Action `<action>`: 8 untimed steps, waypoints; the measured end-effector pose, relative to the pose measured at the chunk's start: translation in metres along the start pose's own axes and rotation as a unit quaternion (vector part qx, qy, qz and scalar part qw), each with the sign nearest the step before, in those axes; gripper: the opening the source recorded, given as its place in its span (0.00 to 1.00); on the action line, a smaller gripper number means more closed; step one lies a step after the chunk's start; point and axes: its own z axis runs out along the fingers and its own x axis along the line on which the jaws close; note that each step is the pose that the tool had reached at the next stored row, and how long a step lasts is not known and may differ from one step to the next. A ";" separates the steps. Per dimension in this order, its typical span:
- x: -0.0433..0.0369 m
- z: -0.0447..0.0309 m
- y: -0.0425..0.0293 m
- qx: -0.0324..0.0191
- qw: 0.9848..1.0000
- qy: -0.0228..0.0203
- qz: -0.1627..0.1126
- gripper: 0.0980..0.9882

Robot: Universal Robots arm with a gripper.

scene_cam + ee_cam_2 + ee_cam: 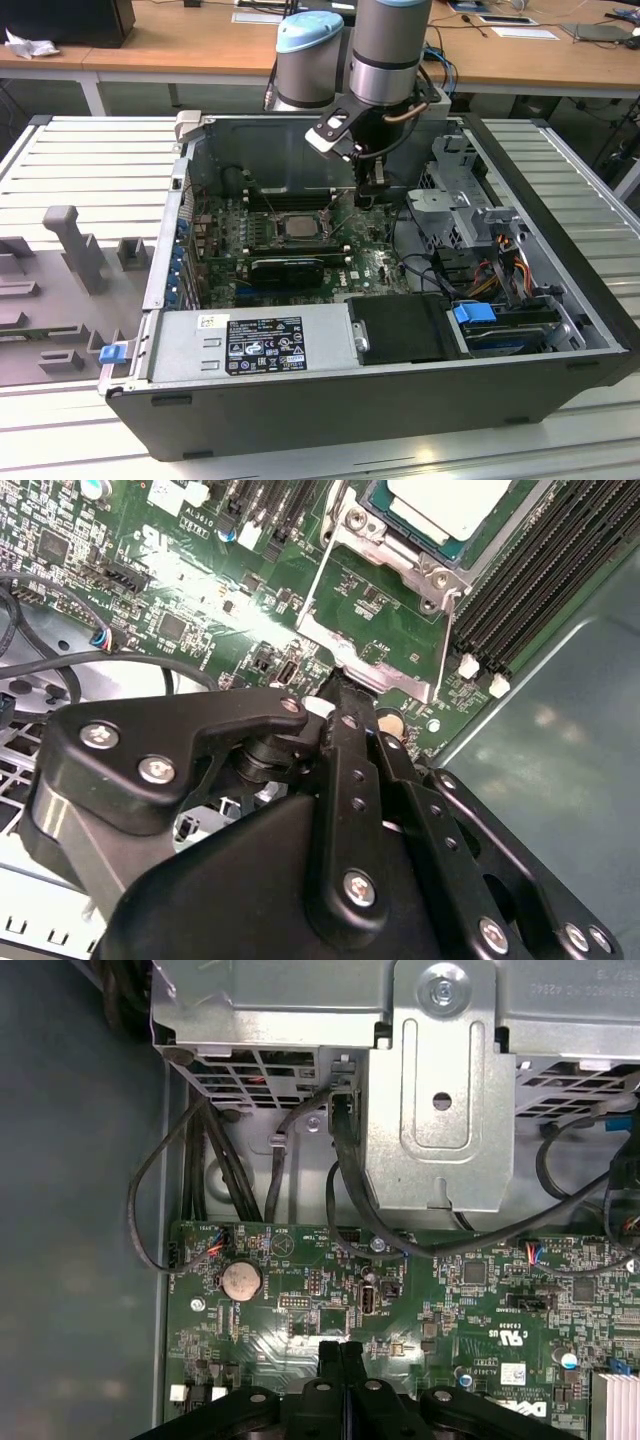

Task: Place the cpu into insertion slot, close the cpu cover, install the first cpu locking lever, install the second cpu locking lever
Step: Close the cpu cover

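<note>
Judging by its look, the cpu cover (392, 672) is a light, stiff, thin sheet-metal frame that swings only about its hinge, so it wants working at the free edge farthest from the socket, gently, since sharp metal could scrape the board under it. It stands open just beside the insertion slot (276, 226), where the pale square cpu (450, 505) already sits, and green board shows through its large square cut-out. The gripper (345, 685) is clenched, its tip touching that free edge; whether it pinches a lip there I cannot tell
</note>
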 end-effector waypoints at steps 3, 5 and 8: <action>0.0001 -0.0012 -0.0038 0.000 1.000 0.000 0.000 0.01; 0.0002 -0.0014 -0.0094 0.000 1.000 0.000 0.000 0.01; 0.0003 -0.0015 -0.0125 0.000 1.000 0.000 0.000 0.01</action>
